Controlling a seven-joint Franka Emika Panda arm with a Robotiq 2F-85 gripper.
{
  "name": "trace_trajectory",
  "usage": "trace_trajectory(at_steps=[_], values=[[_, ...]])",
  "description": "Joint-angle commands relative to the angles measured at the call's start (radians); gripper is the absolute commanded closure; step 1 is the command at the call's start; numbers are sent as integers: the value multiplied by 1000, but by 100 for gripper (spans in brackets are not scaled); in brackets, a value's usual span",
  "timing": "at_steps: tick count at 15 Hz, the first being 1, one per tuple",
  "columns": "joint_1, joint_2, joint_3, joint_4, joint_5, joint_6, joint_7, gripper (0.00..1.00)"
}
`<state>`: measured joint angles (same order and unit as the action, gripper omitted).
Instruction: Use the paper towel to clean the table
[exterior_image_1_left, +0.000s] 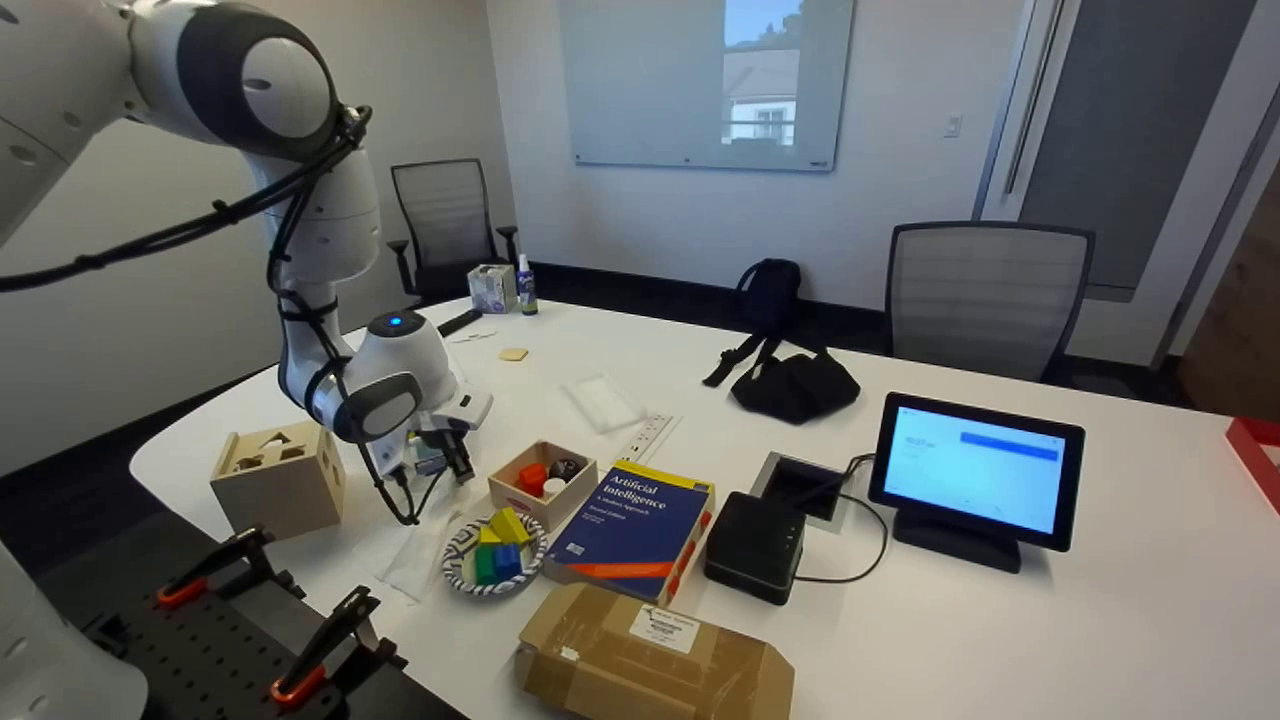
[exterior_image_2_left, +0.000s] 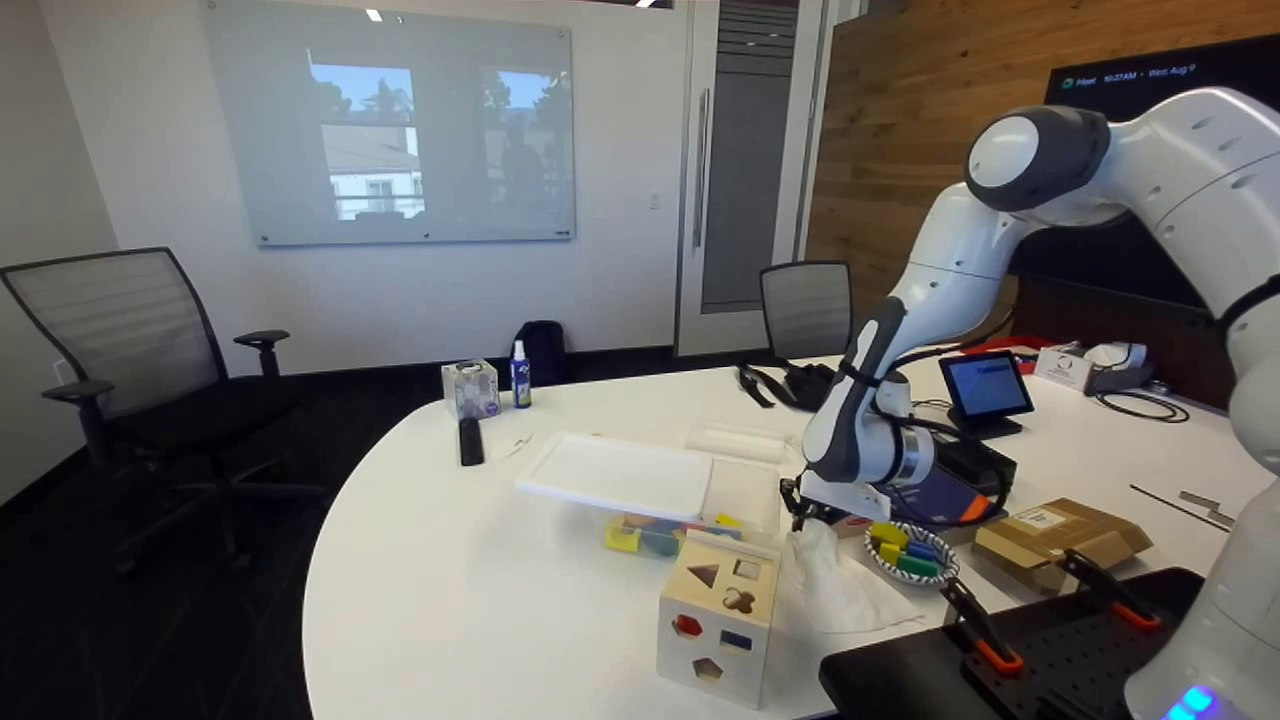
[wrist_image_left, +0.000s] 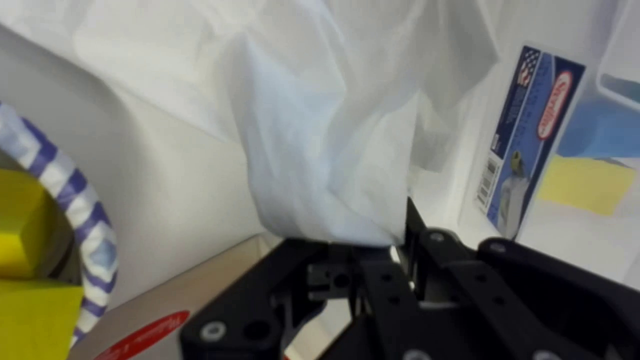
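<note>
The paper towel is a white, crumpled sheet that fills much of the wrist view (wrist_image_left: 320, 140). It lies partly spread on the white table (exterior_image_2_left: 480, 600), as seen in both exterior views (exterior_image_1_left: 415, 560) (exterior_image_2_left: 835, 590). My gripper (wrist_image_left: 380, 240) is shut on a bunched-up end of the paper towel, which rises into the fingers and covers their tips. In both exterior views the gripper (exterior_image_1_left: 458, 465) (exterior_image_2_left: 797, 510) is low over the table, and the rest of the towel hangs down and trails on the surface towards the robot base.
A wooden shape-sorter box (exterior_image_2_left: 715, 640) and a patterned bowl of blocks (exterior_image_1_left: 465, 578) flank the towel. A small wooden box (exterior_image_1_left: 518, 508), a blue book (exterior_image_1_left: 625, 520) and a cardboard box (exterior_image_1_left: 640, 665) stand nearby. A white-lidded plastic bin (exterior_image_2_left: 620, 475) sits beside the gripper.
</note>
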<state>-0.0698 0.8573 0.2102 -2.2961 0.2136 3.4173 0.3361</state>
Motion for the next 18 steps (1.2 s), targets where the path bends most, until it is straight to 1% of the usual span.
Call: trace_trajectory(at_steps=[1, 4, 5, 7, 9, 11, 13, 18], values=[[-170, 3, 119, -12, -75, -87, -25, 99], [-303, 13, 206, -29, -92, -194, -54, 99], [-324, 15, 218, -30, -78, -225, -64, 99], [-343, -1, 219, -46, -42, -285, -75, 99], [-324, -26, 191, -59, 1, -336, -61, 99], [-268, -48, 146, -68, 50, -329, -36, 99], [-186, -64, 84, -69, 81, -287, -19, 99], [90, -80, -135, -54, 117, -181, 20, 99]])
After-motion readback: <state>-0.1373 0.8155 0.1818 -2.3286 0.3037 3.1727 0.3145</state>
